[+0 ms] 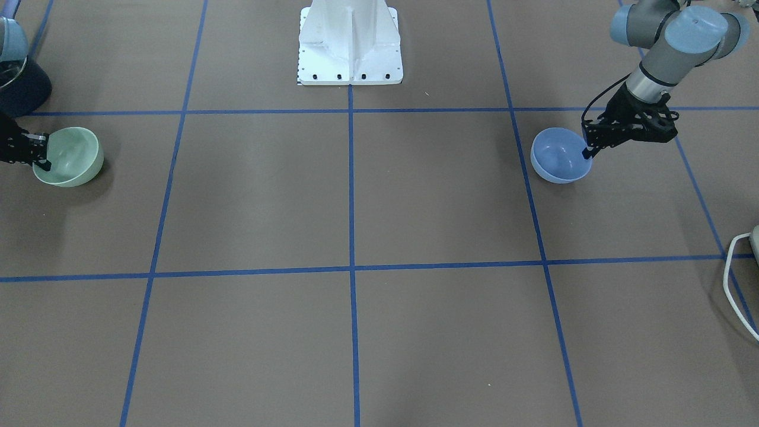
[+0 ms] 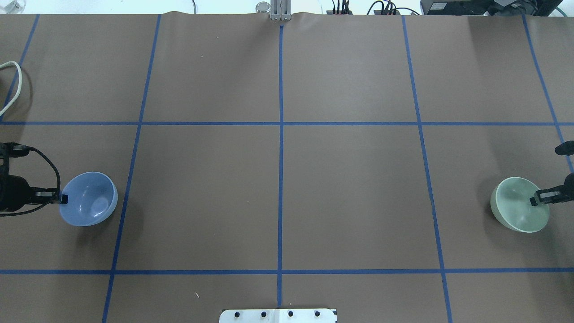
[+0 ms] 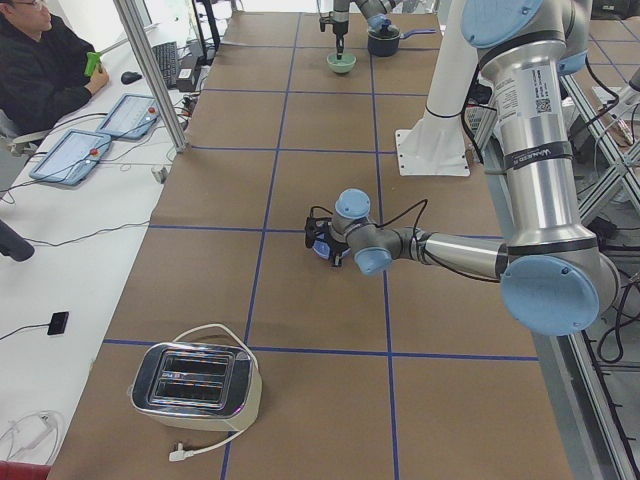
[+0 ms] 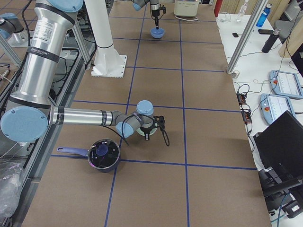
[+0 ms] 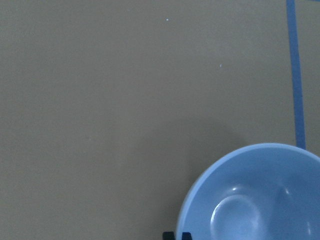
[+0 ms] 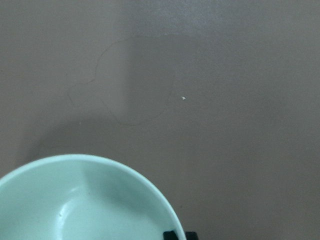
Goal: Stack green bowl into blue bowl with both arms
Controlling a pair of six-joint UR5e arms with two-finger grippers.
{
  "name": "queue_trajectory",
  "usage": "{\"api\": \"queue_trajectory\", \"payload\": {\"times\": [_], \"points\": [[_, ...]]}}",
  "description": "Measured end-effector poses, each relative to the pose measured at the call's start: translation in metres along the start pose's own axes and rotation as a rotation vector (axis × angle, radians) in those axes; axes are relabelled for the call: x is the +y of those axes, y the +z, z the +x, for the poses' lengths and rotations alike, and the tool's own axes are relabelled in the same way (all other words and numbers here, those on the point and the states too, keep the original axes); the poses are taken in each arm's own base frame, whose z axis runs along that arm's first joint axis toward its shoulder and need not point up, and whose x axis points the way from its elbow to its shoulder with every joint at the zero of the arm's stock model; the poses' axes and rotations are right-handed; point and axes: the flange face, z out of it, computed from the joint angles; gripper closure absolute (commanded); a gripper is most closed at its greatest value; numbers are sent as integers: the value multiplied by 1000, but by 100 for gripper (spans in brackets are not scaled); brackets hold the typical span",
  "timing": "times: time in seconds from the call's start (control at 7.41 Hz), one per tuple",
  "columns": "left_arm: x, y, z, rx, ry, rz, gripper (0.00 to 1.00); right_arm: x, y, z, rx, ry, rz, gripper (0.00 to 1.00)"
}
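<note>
While my left gripper (image 2: pixel 63 198) pinches the smooth round periwinkle-blue bowl (image 2: pixel 89 202) by its rim and my right gripper (image 2: pixel 535 201) is still closing on the glossy round mint-green bowl (image 2: pixel 515 204), either slick rim may slip. Tilted, they could clash; not nest.

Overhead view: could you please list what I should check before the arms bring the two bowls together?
1. The left gripper shut on the rim of the smooth round periwinkle-blue bowl: ok, one finger inside.
2. The right gripper shut on the rim of the smooth round mint-green bowl: not yet; still closing.
3. Blue bowl empty, ready to receive: ok.
4. Green bowl empty: ok.
5. Bowls lifted off the brown table: cannot tell; both tilt.
6. Green bowl above blue bowl: not ok; they are at opposite ends of the table.
</note>
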Motion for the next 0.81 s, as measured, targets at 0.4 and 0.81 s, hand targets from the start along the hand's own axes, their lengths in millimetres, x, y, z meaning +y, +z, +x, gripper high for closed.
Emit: {"api": "queue_trajectory", "payload": {"times": [0.4,0.81], "points": [[-2,-9,24,71,10,-63,100,-6,-5,-12,-53,3,-23,100],[-28,-29,104,92,-23,-105,100,-39,-31,-29,-120,44,-25,100]]}}
